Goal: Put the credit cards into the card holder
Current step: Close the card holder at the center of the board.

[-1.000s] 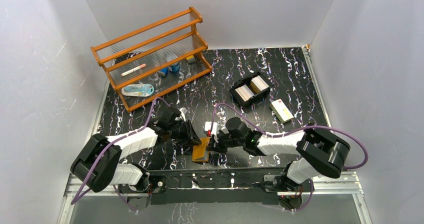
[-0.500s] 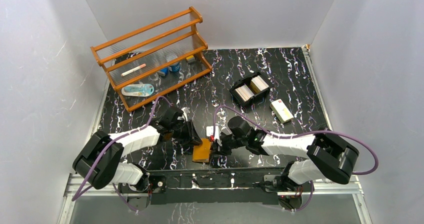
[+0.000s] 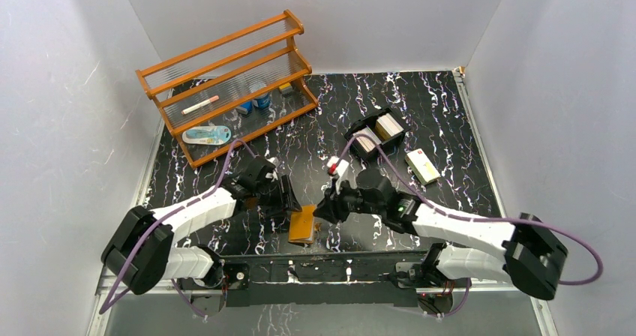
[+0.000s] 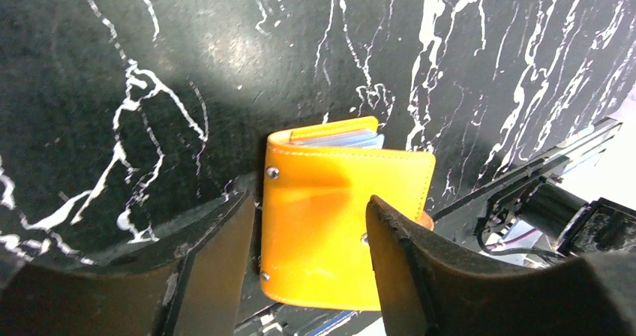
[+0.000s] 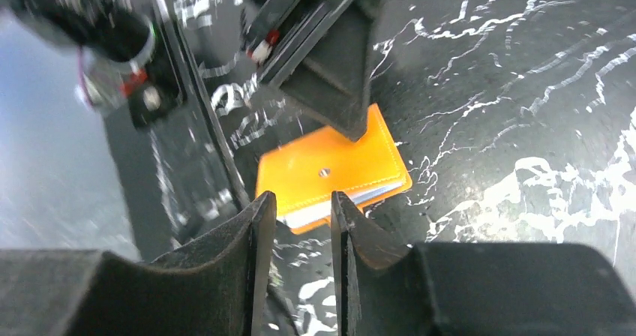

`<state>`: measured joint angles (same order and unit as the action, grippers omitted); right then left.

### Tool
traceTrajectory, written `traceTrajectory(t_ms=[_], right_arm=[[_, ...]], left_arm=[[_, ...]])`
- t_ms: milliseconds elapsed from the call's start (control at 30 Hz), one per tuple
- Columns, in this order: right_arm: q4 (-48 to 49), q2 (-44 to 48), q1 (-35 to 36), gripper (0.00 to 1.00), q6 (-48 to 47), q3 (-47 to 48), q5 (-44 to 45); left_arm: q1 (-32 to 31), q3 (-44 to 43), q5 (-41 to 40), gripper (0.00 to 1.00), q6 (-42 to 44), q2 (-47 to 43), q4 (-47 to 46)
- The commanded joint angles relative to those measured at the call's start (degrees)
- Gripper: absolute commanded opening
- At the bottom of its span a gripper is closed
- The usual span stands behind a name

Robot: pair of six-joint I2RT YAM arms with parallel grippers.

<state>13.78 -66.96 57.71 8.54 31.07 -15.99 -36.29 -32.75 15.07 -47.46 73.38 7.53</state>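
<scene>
Card holder (image 3: 303,223) lies folded at bottom centre of top view. Left gripper (image 4: 311,208) wide, straddling it. Right gripper (image 5: 301,201) narrow, empty, above it. Credit cards (image 3: 367,138) stacked in tray (image 3: 405,133), upper right. Loading looks mostly undone.

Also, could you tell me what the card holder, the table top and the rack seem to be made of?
The card holder looks like smooth orange leather or imitation: stitched edge, metal studs, soft sheen. The table top reads as glossy black marble-patterned stone or laminate: white veins, a glare patch. The rack seems varnished orange-brown wood with ribbed clear shelves.
</scene>
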Motion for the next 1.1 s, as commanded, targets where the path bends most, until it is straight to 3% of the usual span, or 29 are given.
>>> traceTrajectory(t_ms=[0,133,567,800,933,1067], right_arm=[[-4.66,7.46,-0.24,0.41,29.68,0.71,14.77],[-12.96,10.72,-0.26,0.38,43.83,-0.84,19.80],[-12.48,6.23,0.12,0.41,73.80,-3.04,21.56],[-16.36,0.71,0.66,0.40,82.42,-1.21,20.64],[-18.92,-2.20,0.89,0.40,83.17,0.93,20.11],[-15.42,-3.95,1.13,0.39,81.79,0.64,18.80]], left_arm=[[-0.36,-1.75,-1.88,0.57,1.97,-3.20,7.31],[-0.45,-2.86,0.06,0.59,4.36,-1.30,9.08],[-4.14,-5.54,4.28,0.37,1.10,-0.21,5.83],[-4.27,-3.08,3.05,0.34,1.04,1.79,3.34],[-4.30,-2.02,2.16,0.34,1.06,2.58,2.30],[-4.29,-0.98,1.72,0.34,1.19,3.92,1.00]])
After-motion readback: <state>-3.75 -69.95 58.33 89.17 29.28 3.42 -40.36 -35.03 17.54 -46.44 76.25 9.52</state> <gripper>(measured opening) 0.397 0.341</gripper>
